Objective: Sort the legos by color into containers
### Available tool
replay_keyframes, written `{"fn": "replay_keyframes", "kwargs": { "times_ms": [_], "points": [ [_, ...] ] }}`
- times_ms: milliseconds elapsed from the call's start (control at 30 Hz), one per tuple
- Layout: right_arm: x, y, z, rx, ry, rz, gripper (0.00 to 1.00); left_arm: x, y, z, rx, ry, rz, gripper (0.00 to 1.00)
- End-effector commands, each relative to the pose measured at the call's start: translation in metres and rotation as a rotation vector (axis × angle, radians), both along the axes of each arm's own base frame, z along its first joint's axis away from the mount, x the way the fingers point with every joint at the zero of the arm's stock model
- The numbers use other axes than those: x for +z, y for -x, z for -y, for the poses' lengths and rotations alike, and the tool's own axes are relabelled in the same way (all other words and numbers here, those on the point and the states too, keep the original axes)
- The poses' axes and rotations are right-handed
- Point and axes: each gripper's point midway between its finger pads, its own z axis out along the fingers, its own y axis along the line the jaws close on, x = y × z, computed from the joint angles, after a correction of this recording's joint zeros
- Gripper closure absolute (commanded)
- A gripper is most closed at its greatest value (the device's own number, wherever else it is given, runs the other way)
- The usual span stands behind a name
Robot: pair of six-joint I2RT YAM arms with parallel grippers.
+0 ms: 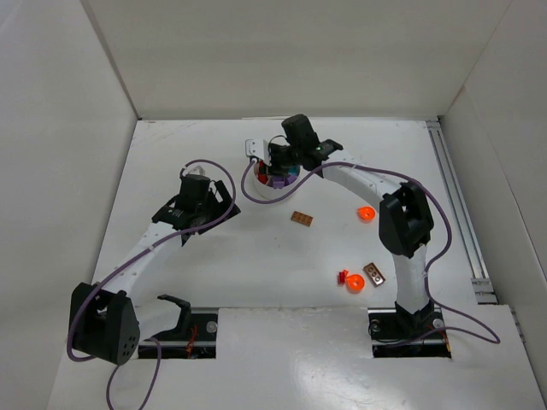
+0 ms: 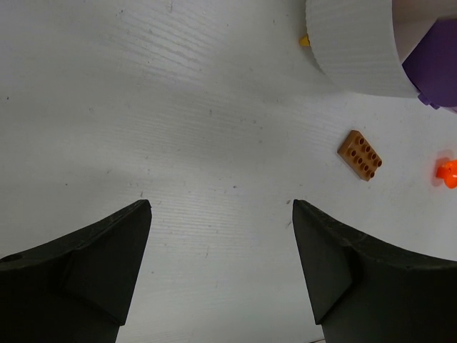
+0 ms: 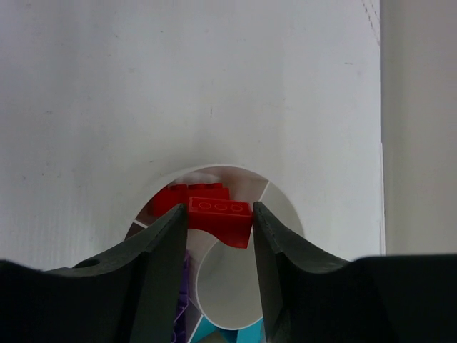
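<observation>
My right gripper (image 3: 220, 208) is shut on a red lego (image 3: 221, 219), a brick with an arched underside, which hangs over the white dish (image 3: 287, 209). Right behind it, another red lego (image 3: 170, 197) lies in a wedge-shaped container. Purple legos (image 3: 183, 300) and teal legos (image 3: 214, 331) fill other wedges around the round well (image 3: 228, 286). From above, the right gripper (image 1: 280, 162) covers most of the dish (image 1: 267, 192). My left gripper (image 2: 221, 207) is open over bare table left of the dish (image 2: 357, 50), with nothing between its fingers. A brown lego (image 2: 360, 154) lies ahead of it.
Loose on the table are a brown lego (image 1: 301, 219), an orange piece (image 1: 365, 213), another orange piece (image 1: 355, 283) with a small red one (image 1: 343, 277), and a brown brick (image 1: 374, 273). White walls enclose the table. A rail (image 1: 457, 205) runs along the right edge.
</observation>
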Motion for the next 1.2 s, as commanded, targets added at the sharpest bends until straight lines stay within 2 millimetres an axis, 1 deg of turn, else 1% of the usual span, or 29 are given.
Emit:
{"fn": "replay_keyframes", "kwargs": {
  "times_ms": [0,133,167,267,300,367,433,467,500,533,567,600,633,667,700,733,767,800,833,867,900,933,967,1000,1033,1067,1100,1133,1167],
  "points": [
    [0.033,-0.001,-0.01,0.044,-0.061,0.053,0.51,0.019,-0.011,0.002,-0.005,0.009,0.059,0.23],
    [0.044,0.0,-0.011,0.051,-0.076,0.067,0.41,0.019,-0.011,0.002,-0.005,0.009,0.059,0.22],
    [0.053,0.0,-0.011,0.052,-0.087,0.082,0.37,0.019,-0.011,0.002,-0.005,0.009,0.059,0.22],
    [0.058,0.001,-0.01,0.052,-0.092,0.089,0.36,0.021,-0.009,0.002,-0.005,0.009,0.061,0.22],
    [0.066,0.002,-0.009,0.052,-0.1,0.101,0.36,0.021,-0.009,0.002,-0.005,0.009,0.061,0.22],
    [0.076,0.01,-0.004,0.052,-0.106,0.109,0.33,0.027,-0.009,0.001,-0.012,0.01,0.085,0.22],
    [0.086,0.012,0.006,0.019,-0.103,0.143,0.28,0.028,-0.006,0.003,-0.02,0.02,0.086,0.17],
    [0.092,0.024,0.019,-0.012,-0.109,0.138,0.24,0.026,-0.005,0.004,-0.027,0.026,0.086,0.16],
    [0.096,0.026,0.028,-0.051,-0.108,0.15,0.01,0.031,-0.007,0.005,-0.027,0.034,0.109,0.16],
    [0.102,0.027,0.039,-0.081,-0.122,0.162,0.0,0.028,-0.002,0.01,-0.059,0.034,0.1,0.14],
    [0.106,0.029,0.053,-0.12,-0.145,0.139,0.0,0.032,-0.001,0.016,-0.079,0.041,0.117,0.12],
    [0.104,0.044,0.073,-0.154,-0.15,0.125,0.0,0.031,0.002,0.021,-0.1,0.027,0.122,0.11],
    [0.105,0.049,0.085,-0.18,-0.164,0.116,0.0,0.035,0.008,0.035,-0.149,0.024,0.134,0.11],
    [0.103,0.055,0.115,-0.277,-0.172,0.101,0.0,0.042,0.007,0.042,-0.159,0.011,0.157,0.09],
    [0.101,0.061,0.129,-0.311,-0.184,0.078,0.0,0.046,0.013,0.054,-0.201,0.018,0.167,0.08],
    [0.099,0.06,0.151,-0.408,-0.174,0.085,0.0,0.048,0.013,0.061,-0.208,-0.02,0.175,0.07],
    [0.09,0.065,0.172,-0.485,-0.153,0.058,0.0,0.049,0.03,0.089,-0.303,-0.032,0.188,0.06],
    [0.085,0.064,0.202,-0.616,-0.164,0.013,0.0,0.049,0.039,0.102,-0.326,-0.043,0.184,0.06],
    [0.079,0.077,0.227,-0.697,-0.159,0.004,0.0,0.042,0.045,0.118,-0.362,-0.067,0.167,0.05],
    [0.075,0.081,0.249,-0.782,-0.143,0.007,0.0,0.048,0.062,0.144,-0.427,-0.065,0.175,0.05],
    [0.067,0.086,0.275,-0.869,-0.126,-0.007,0.0,0.046,0.07,0.158,-0.47,-0.07,0.168,0.06],
    [0.065,0.1,0.292,-0.94,-0.145,-0.016,0.0,0.03,0.078,0.171,-0.514,-0.101,0.132,0.08],
    [0.061,0.105,0.311,-1.013,-0.132,-0.006,0.0,0.027,0.086,0.186,-0.554,-0.101,0.132,0.13],
    [0.057,0.113,0.323,-1.047,-0.117,-0.009,0.0,0.034,0.105,0.21,-0.626,-0.098,0.153,0.15],
    [0.056,0.117,0.34,-1.101,-0.115,-0.001,0.0,0.031,0.115,0.223,-0.658,-0.114,0.157,0.15],
    [0.058,0.123,0.349,-1.123,-0.131,0.016,0.0,0.012,0.122,0.235,-0.688,-0.161,0.132,0.15],
    [0.057,0.127,0.356,-1.142,-0.13,0.017,0.0,0.017,0.137,0.253,-0.734,-0.175,0.146,0.19],
    [0.057,0.129,0.364,-1.161,-0.14,0.018,0.0,0.012,0.145,0.261,-0.761,-0.192,0.135,0.2],
    [0.057,0.133,0.367,-1.161,-0.143,0.028,0.0,-0.007,0.148,0.265,-0.772,-0.255,0.11,0.22]
  ]
}}
